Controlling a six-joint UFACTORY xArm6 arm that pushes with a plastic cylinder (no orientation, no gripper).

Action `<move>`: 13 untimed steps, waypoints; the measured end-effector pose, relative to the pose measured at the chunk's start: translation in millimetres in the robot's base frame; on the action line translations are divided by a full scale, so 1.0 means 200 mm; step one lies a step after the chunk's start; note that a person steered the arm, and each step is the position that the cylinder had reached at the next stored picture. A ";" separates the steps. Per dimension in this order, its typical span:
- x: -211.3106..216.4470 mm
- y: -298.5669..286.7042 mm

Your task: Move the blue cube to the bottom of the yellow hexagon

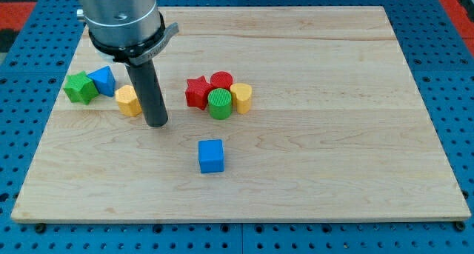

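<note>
Camera view is showing my tip [157, 124], a bare rod gripping nothing, standing just right of the yellow hexagon [129, 101], while the blue cube [211, 155] is sitting apart toward the view's bottom right.

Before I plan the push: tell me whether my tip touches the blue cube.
Apart. The camera view shows bare wood between my tip and the blue cube, which lies toward the view's bottom right.

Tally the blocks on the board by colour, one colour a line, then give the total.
Blue: 2, the blue cube and a blue block at the view's left
Yellow: 2, the yellow hexagon beside my tip, and a yellow block
Red: 2, a red star and a red block
Green: 2, a green cylinder and a green block
Total: 8
</note>
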State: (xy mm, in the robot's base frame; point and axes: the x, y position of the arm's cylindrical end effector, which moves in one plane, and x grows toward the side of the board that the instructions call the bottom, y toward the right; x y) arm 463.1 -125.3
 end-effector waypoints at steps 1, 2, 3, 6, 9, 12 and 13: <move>-0.10 -0.06; -0.10 -0.15; -0.10 -0.34; 0.08 0.18; 0.40 0.78; 0.22 0.09; 0.31 0.18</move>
State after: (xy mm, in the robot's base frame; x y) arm 525.3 -89.9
